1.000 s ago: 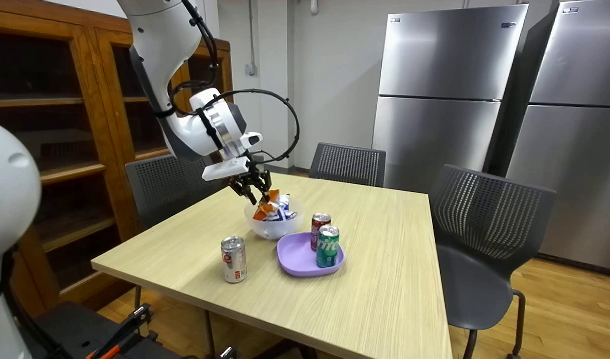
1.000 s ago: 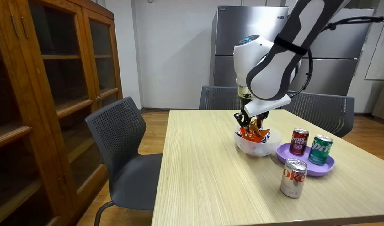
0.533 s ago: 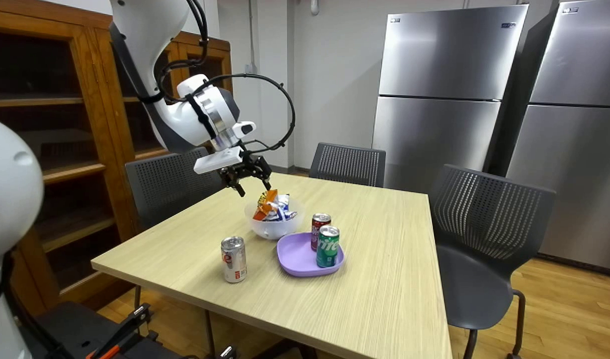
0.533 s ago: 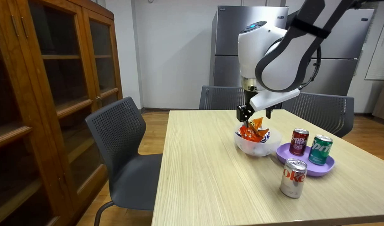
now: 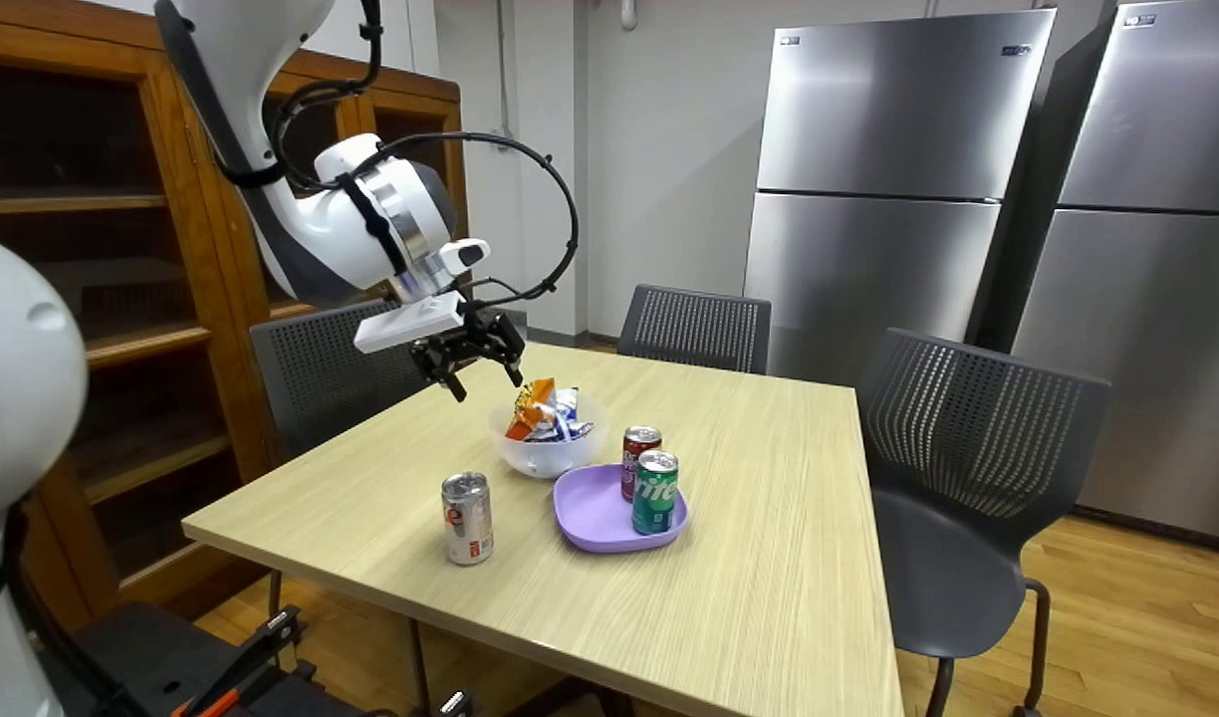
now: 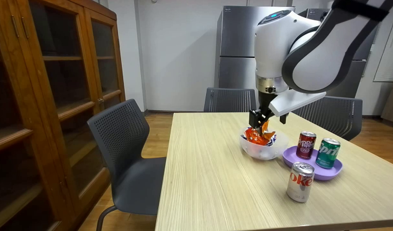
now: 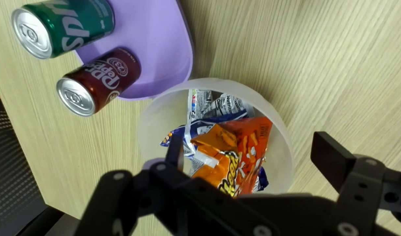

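My gripper point(image 5: 487, 382) is open with nothing between its fingers, up beside and above a translucent white bowl point(image 5: 545, 460). Snack bags fill the bowl: an orange Cheetos bag point(image 7: 217, 160) on top, a red-orange bag part point(image 7: 253, 147) beside it, and blue and silver wrappers point(image 7: 203, 123) underneath. In the wrist view the bowl's rim point(image 7: 284, 137) lies between the spread fingers, the right finger point(image 7: 333, 160) standing out over bare wood. The left finger overlaps the bags in that picture. In an exterior view the near finger point(image 6: 260, 130) hides some of the orange bag.
A purple plate point(image 5: 590, 513) touches or nearly touches the bowl and bears a green Sprite can point(image 5: 655, 493) and a Dr Pepper can point(image 6: 306, 145). A silver Diet Coke can point(image 6: 300, 182) stands upright on the table point(image 5: 769, 588). Dark chairs point(image 5: 968, 448) surround the table.
The gripper has spread its fingers and let go of the orange bag, which stays in the bowl. The arm has risen and drawn back from the bowl.
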You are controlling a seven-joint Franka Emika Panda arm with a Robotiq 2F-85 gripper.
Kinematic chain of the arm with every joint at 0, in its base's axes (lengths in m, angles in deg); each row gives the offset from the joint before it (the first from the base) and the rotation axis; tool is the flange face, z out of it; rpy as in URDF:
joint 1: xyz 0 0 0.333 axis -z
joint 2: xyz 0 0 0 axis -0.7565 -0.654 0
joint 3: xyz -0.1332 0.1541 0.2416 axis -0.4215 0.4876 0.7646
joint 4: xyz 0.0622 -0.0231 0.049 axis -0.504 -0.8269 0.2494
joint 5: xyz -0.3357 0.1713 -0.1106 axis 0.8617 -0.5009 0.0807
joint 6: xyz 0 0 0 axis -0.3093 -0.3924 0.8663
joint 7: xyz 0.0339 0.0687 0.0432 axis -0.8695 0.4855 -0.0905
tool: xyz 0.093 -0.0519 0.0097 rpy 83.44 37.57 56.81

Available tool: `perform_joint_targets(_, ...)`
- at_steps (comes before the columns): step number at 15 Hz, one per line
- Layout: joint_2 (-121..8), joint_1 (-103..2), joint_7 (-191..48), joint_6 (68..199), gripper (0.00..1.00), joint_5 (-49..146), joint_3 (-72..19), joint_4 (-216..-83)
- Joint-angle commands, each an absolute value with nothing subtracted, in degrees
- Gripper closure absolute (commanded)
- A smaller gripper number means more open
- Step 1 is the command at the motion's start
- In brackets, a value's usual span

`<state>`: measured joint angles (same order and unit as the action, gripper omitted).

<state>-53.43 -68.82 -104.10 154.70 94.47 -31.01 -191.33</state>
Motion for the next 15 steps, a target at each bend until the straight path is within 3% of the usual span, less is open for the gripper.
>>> perform_joint_targets(1, -48.19, -68.77, -103.91, 156.99, 0.00, 96.28, -31.14, -198.15)
perform_joint_targets(15, -44.84, -66.04, -96.85, 172.24, 0.00, 96.83, -36.79, -210.67)
